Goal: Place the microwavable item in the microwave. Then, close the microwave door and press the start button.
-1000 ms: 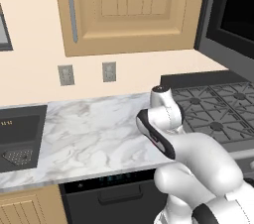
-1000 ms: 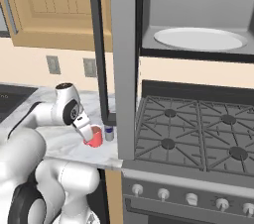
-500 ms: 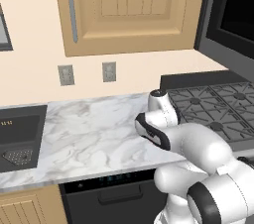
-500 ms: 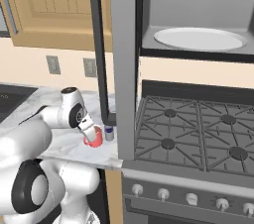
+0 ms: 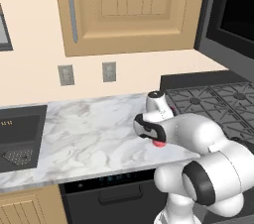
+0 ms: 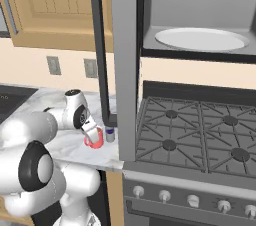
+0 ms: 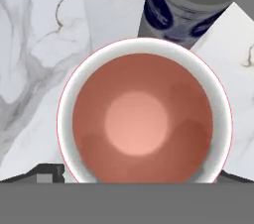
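Red cup [image 7: 144, 119] upright on marble worktop [image 5: 89, 136], near its stove-side edge, directly below tool [image 6: 93, 135]. Hand view looks straight down into cup; white rim, red interior. Finger tips [image 7: 49, 173] apart, flanking cup at either side; contact with wall not discernible. Small bottle [image 6: 110, 134] just beside cup. Microwave [image 6: 200, 15] above stove [image 6: 200, 135], microwave door [image 6: 102, 45] swung open, turntable plate [image 6: 200, 39] bare.

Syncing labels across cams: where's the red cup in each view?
Left base view: red cup peeks out just under the gripper, on the marble counter.
Right base view: red cup lower left, beside the small bottle.
Hand view: red cup seen from above, centre.
Shared landmark: the counter.
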You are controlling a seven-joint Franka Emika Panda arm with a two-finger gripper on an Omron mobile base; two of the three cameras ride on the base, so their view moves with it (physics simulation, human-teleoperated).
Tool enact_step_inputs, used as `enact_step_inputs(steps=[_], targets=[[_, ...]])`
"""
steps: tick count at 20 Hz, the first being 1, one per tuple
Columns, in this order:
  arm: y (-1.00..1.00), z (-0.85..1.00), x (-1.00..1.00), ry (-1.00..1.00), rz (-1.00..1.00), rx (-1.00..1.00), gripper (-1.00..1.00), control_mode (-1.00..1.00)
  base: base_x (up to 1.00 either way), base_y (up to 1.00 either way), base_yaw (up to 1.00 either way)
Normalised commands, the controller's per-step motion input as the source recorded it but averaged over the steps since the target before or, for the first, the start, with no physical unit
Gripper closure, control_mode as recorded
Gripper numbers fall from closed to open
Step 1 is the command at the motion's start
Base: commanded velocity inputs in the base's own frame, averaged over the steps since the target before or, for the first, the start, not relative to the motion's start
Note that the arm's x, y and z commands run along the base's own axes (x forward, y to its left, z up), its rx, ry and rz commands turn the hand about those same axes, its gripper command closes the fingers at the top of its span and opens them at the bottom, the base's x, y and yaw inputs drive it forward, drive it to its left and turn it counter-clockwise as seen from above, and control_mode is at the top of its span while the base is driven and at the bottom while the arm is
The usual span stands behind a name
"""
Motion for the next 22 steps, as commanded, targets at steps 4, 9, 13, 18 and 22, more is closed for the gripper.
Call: enact_step_inputs(steps=[4,9,13,18,22], targets=[[0.00,-0.20,0.00,0.00,0.00,0.00,-1.00,-1.00,0.00,0.00,0.00],[0.00,-0.20,0.00,0.00,0.00,0.00,1.00,-1.00,0.00,0.00,0.00],[0.00,-0.15,0.00,0.00,0.00,0.00,1.00,-1.00,0.00,0.00,0.00],[0.00,-0.14,0.00,0.00,0.00,0.00,1.00,-1.00,0.00,0.00,0.00],[0.00,-0.10,0.00,0.00,0.00,0.00,1.00,-1.00,0.00,0.00,0.00]])
